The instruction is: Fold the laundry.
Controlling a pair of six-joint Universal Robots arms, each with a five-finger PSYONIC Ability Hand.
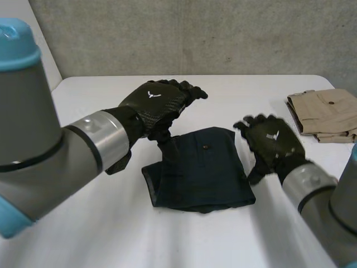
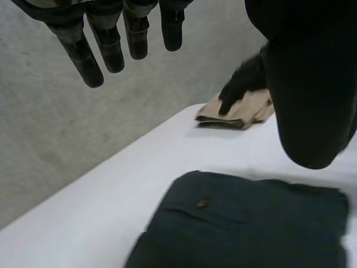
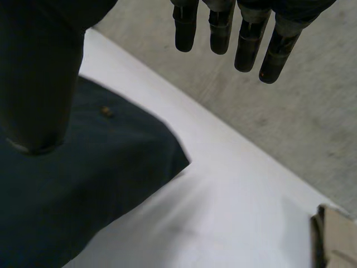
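Nearest the lens, the left arm (image 1: 33,139) is seen ending in the left robot hand (image 1: 156,103), which hovers over the far left corner of the dark garment (image 1: 201,167) with its fingers (image 2: 78,53) held straight and apart, nothing gripped. Opposite, the right robot hand (image 1: 273,142) is poised just beside the garment's right edge, fingers likewise spread and empty. Between them the dark garment is laid on the tabletop (image 1: 111,234), folded into a rough square (a small button (image 1: 206,147) is showing on top), its near left edge rumpled. Well apart, at the far right, a tan garment (image 1: 326,114) is stacked folded. A loose layer is judged the main risk: if the bundle is pinched by its top ply alone, or a fingertip is dragged across that rumpled edge, the fold could be pulled open.
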